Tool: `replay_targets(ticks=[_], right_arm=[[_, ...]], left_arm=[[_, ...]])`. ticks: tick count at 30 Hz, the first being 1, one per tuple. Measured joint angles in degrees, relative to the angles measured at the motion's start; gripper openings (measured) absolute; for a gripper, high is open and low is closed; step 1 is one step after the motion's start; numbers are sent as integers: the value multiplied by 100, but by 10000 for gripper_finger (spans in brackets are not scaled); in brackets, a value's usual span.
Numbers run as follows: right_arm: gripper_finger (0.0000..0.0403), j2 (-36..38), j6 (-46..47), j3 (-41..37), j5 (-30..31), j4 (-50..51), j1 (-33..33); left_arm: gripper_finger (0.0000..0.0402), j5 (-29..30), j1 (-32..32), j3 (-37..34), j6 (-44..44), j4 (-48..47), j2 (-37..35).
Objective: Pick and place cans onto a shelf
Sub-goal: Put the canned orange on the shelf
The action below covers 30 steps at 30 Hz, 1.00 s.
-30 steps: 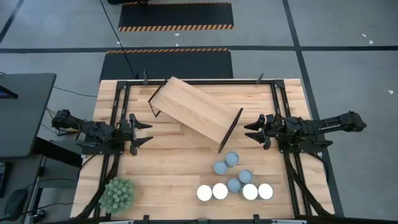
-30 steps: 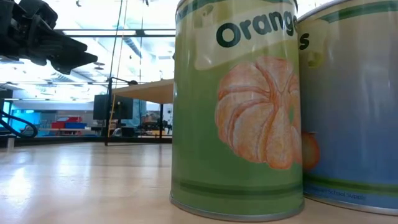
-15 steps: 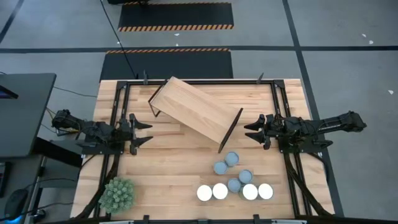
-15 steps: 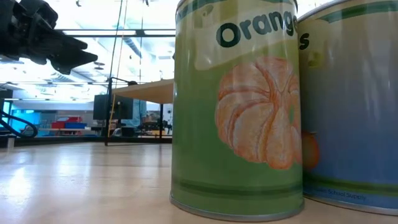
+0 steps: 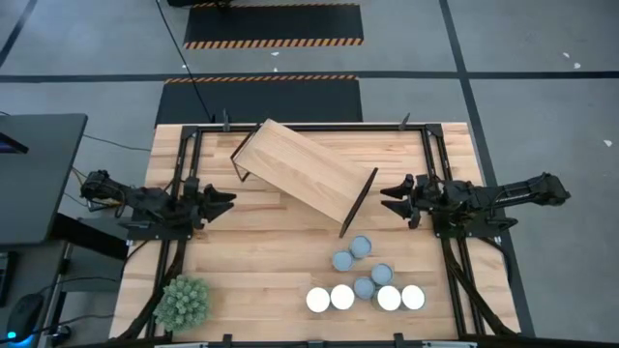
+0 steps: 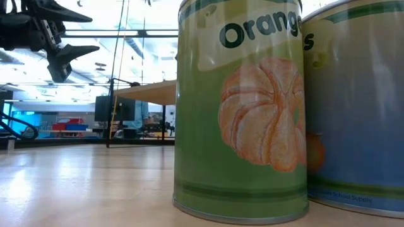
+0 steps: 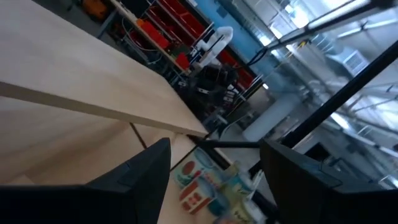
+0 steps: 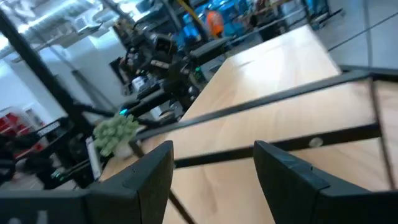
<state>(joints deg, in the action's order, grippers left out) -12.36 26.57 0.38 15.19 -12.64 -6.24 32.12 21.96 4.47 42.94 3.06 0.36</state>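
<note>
Several cans (image 5: 360, 275) stand upright in a cluster on the table's near right part. Two of them, one with an orange label (image 6: 240, 113) and one bluish (image 6: 356, 107), fill the low view. The shelf (image 5: 305, 169), a light-wood plank on black legs, stands skewed at the table's far middle. My left gripper (image 5: 221, 204) hovers open at the table's left, pointing level toward the shelf (image 7: 74, 81) and the cans (image 7: 208, 183). My right gripper (image 5: 391, 201) hovers open at the right, beside the shelf's right leg (image 5: 358, 203). Neither has anything between its fingers.
A spiky green plant ball (image 5: 183, 302) sits at the table's near left corner. Black frame rails (image 5: 184, 184) run along the table's left, right and far sides. Bare tabletop (image 5: 261, 251) lies between the plant and the cans.
My left gripper has rolled about its own pointing line, so its fingers, which lay spread side by side in the high view, now stand at a slant, one higher than the other. It stays open. The cans and the shelf have kept still; my right gripper has just begun to move.
</note>
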Motion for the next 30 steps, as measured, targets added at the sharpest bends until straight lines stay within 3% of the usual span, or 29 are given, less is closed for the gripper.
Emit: replay_targets(ticks=[5,15,24,30], right_arm=[[229,0,51,-1,197,-514,4],[229,2,1135,-2,147,-1336,7],[229,1,2330,0,-174,-1647,7],[229,2,3448,0,-465,-1694,2]], left_arm=[[254,-2,1,0,361,283,0],[254,337,2,0,440,1975,0],[254,475,0,0,354,2149,7],[254,369,15,120,439,2723,747]])
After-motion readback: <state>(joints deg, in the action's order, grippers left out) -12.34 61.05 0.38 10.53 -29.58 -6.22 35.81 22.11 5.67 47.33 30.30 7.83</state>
